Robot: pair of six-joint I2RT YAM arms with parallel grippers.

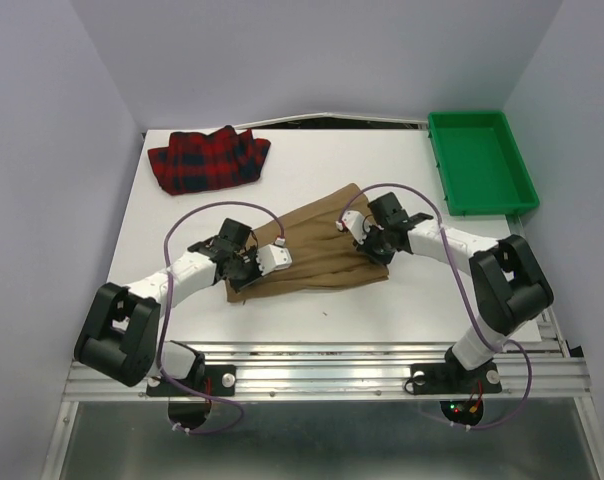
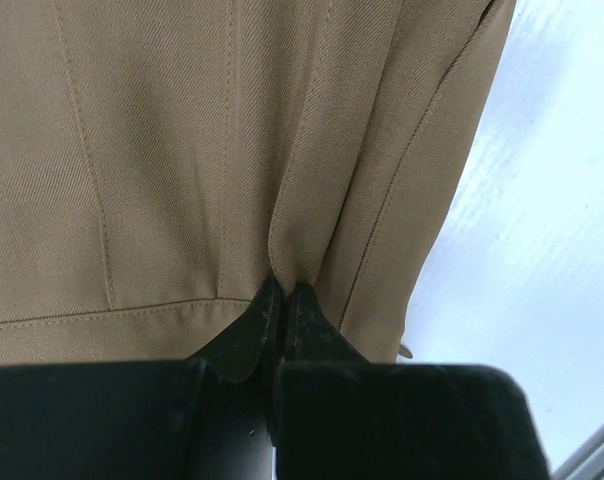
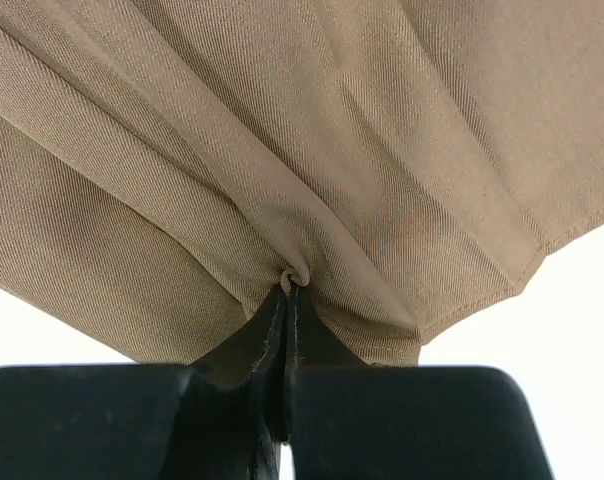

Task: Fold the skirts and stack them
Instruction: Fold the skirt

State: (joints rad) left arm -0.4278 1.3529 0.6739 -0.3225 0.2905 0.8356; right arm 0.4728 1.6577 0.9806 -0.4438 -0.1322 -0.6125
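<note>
The tan-brown skirt (image 1: 317, 250) lies spread in the middle of the table. My left gripper (image 1: 244, 262) is shut on a pinched fold at its left end; in the left wrist view the cloth (image 2: 232, 150) bunches at the closed fingertips (image 2: 285, 292). My right gripper (image 1: 367, 238) is shut on a fold at the skirt's right end; the right wrist view shows the cloth (image 3: 312, 130) gathered into a small knot at the fingertips (image 3: 290, 285). The red plaid skirt (image 1: 208, 158) lies crumpled at the far left corner, apart from both grippers.
A green plastic tray (image 1: 479, 160) stands at the back right of the table. The white tabletop (image 1: 312, 170) shows between the two skirts. Purple cables loop over both arms.
</note>
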